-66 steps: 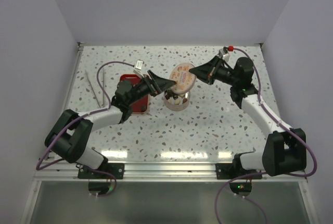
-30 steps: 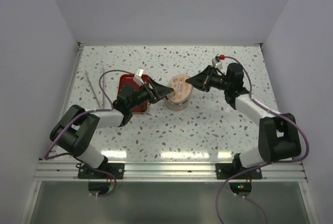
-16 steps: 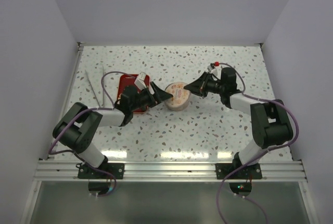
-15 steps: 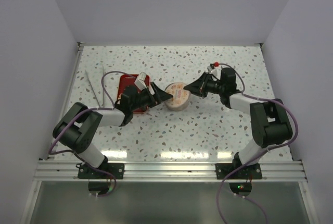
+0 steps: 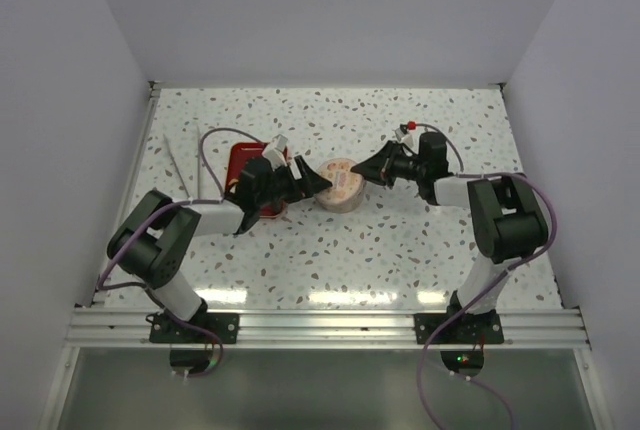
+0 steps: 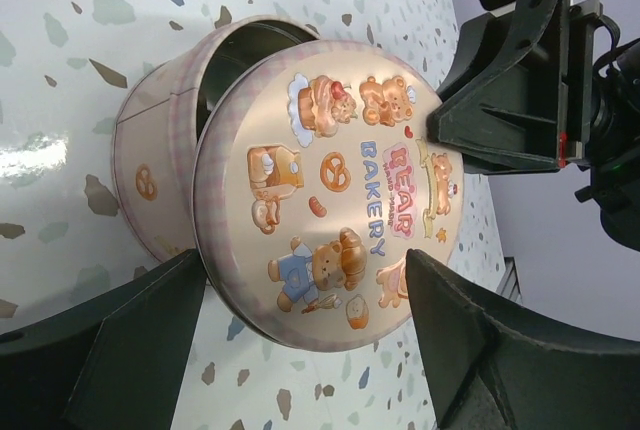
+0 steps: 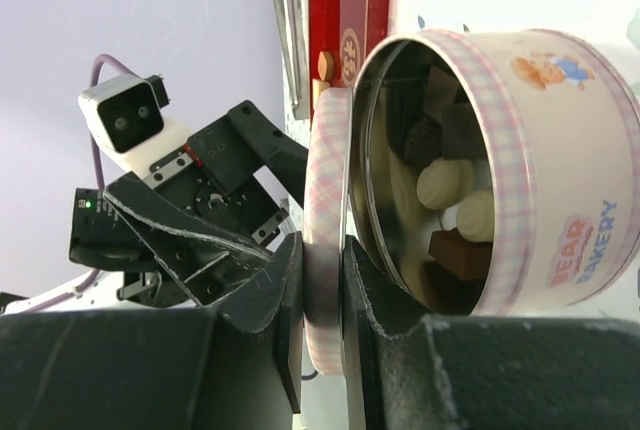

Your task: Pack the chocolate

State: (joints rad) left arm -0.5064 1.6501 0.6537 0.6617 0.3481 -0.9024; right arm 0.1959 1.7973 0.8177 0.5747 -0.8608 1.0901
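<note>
A round pink-checked tin [image 5: 337,200] stands mid-table. In the right wrist view the tin [image 7: 560,180] holds the chocolate: cream rounds [image 7: 447,181], a brown cube [image 7: 457,250] and dark pieces [image 7: 428,136]. My right gripper [image 5: 366,168] is shut on the rim of the bear-printed lid [image 7: 325,165], pinching it [image 7: 322,260] tilted over the tin's mouth with a gap showing. My left gripper [image 5: 316,182] is open, and its fingers stand wide to either side of the near edge of the lid [image 6: 330,190]. I cannot tell whether they touch it.
A red rectangular tray [image 5: 240,162] lies just left of the tin, under my left arm, and shows in the right wrist view [image 7: 345,0]. White tongs [image 5: 186,166] lie further left. The enclosure walls stand at the table's back and sides.
My right gripper has lowered the lid from well above the tin down onto its mouth. My left gripper has come down beside the tin, on its left side. Both arms have stretched out low.
</note>
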